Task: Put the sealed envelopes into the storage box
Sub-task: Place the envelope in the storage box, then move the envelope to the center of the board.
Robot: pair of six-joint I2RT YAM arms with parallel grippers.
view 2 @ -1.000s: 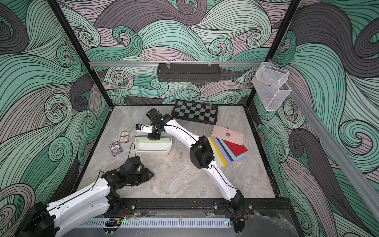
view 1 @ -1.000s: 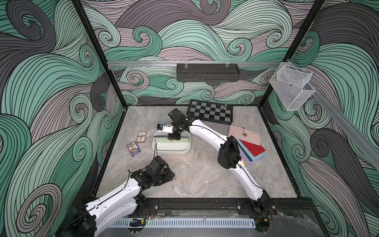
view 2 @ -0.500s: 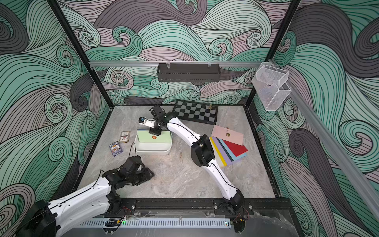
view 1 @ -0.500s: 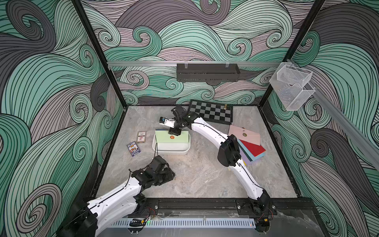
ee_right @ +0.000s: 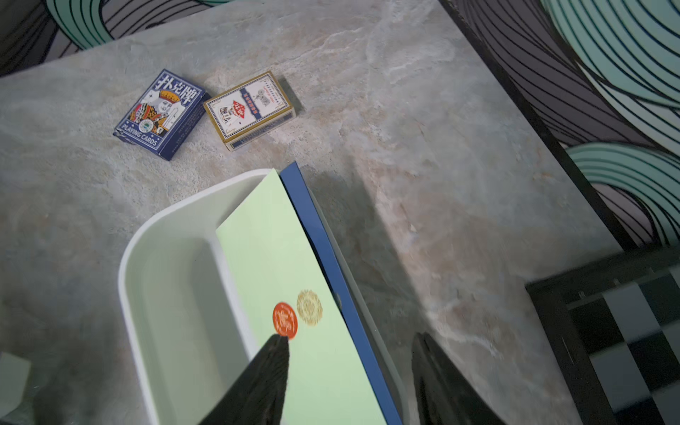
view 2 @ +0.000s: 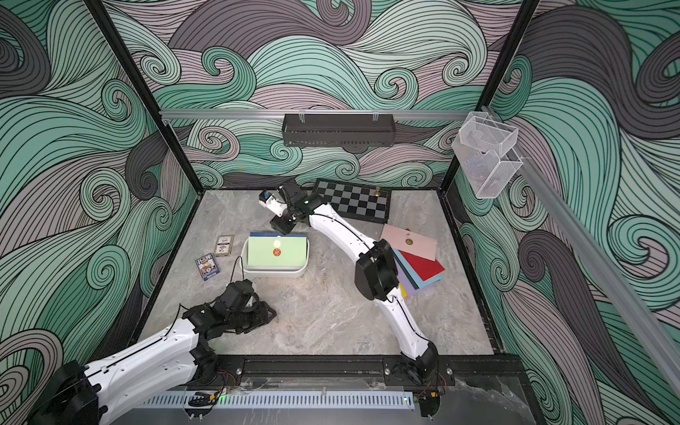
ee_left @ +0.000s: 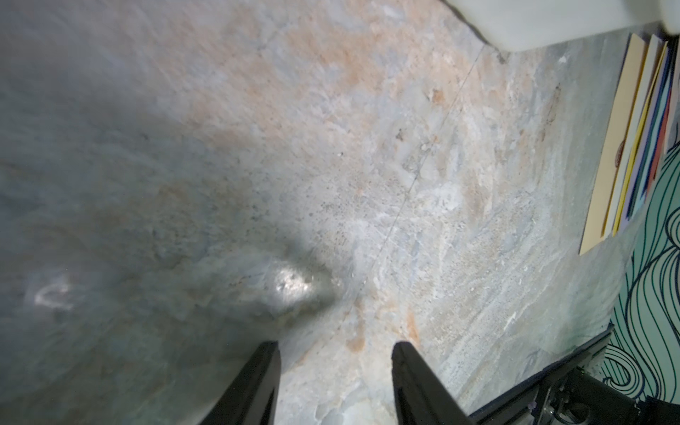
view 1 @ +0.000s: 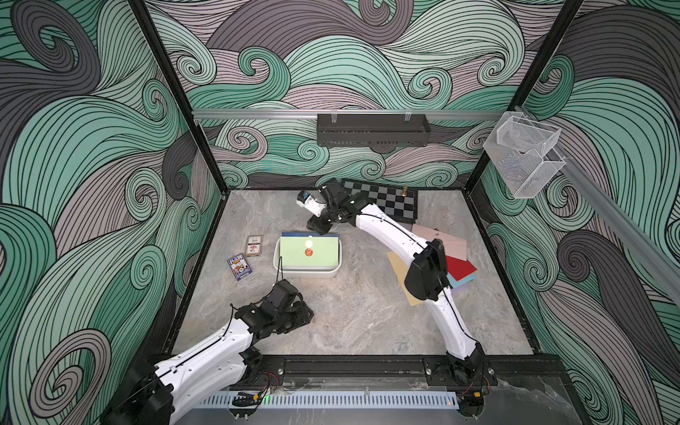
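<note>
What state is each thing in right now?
green envelope: in the storage box, seal up
navy envelope: under it, one edge showing
storage box: upright, open-topped
remaining envelopes: fanned stack on the table
left pincer: open, empty
right pincer: open, empty, over the box
card packs: closed, lying flat

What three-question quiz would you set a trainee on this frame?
1. True or false: the storage box is empty.
2. Which envelope lies on top inside it? A red, B green, C pink.
3. Which hand hovers at the box's far rim?
Key: 1 false; 2 B, the green envelope; 3 the right hand, open and holding nothing.
</note>
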